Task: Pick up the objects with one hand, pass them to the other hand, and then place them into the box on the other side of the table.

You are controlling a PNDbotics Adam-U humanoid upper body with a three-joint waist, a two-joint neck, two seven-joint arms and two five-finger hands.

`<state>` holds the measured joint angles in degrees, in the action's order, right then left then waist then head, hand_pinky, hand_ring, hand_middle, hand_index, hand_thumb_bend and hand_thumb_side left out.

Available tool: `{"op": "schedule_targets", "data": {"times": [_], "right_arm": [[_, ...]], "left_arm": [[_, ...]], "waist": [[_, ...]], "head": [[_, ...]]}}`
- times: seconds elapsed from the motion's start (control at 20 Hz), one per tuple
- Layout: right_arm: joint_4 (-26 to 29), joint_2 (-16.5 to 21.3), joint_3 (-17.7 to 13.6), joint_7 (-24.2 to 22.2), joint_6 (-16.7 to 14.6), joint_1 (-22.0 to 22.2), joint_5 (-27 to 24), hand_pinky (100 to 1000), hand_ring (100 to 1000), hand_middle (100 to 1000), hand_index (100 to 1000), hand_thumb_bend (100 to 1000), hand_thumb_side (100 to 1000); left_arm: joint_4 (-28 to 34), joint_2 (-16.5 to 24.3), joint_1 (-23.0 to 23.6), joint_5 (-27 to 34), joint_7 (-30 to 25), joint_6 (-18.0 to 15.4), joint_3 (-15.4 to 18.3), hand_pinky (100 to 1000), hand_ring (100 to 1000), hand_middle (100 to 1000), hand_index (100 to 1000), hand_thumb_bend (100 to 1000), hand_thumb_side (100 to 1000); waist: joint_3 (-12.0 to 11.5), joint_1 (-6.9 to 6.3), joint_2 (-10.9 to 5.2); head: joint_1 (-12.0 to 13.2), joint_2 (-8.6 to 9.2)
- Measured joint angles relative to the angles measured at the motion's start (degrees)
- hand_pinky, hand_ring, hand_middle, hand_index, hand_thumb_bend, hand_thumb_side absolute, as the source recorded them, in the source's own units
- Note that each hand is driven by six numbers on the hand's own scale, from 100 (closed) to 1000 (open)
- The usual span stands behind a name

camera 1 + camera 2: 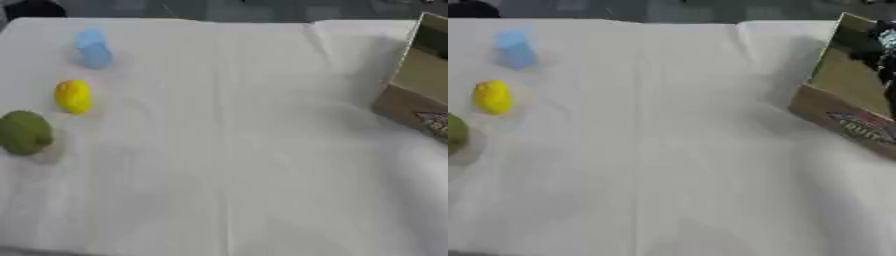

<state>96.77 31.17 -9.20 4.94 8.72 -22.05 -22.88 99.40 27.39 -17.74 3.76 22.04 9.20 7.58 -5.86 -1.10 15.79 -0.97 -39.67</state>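
1. Blue object [93, 48] sat upper left, yellow one [73, 96] below it, green one [24, 132] at left edge, all apart on white cloth [236, 150].
2. Cardboard box [846, 100] stood at right edge.
3. One hand was partly in frame; finger state unknown.

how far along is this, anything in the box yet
Nothing looks done: the blue object, the yellow object and the green object all lie at the table's left. Nothing is in hand; one hand is partly visible. The box stands right, its visible inside empty. All three remain.
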Motion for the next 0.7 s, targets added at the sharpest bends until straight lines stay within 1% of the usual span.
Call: {"op": "schedule_targets", "data": {"times": [0.15,0.35,0.6,0.7], "right_arm": [[0.00,0.03,0.00,0.00,0.00,0.22,0.17,962,707,863,889,100,561],[-0.01,0.18,0.00,0.00,0.00,0.39,0.28,962,707,863,889,100,561],[-0.02,0.44,0.02,-0.04,0.03,0.40,0.38,962,707,864,889,100,561],[-0.02,0.47,0.03,-0.08,0.07,0.40,0.40,962,707,864,889,100,562]], "left_arm": [[0.60,3.85,-0.81,-2.82,-2.39,3.08,-0.94,835,797,620,780,305,575],[1.23,8.85,-2.57,-7.57,-9.09,7.39,-2.78,845,809,642,789,343,542],[1.96,14.57,-4.11,-12.38,-16.84,10.67,-4.51,851,819,669,798,388,485],[2.22,17.11,-4.25,-13.49,-19.85,11.34,-5.38,852,822,679,801,439,410]], "waist": [[0.04,0.00,0.01],[0.20,0.00,0.01],[0.32,-0.02,0.01],[0.33,-0.03,0.01]], "head": [[-0.07,-0.04],[0.46,-0.05],[3.48,-0.08],[4.63,-0.08]]}}
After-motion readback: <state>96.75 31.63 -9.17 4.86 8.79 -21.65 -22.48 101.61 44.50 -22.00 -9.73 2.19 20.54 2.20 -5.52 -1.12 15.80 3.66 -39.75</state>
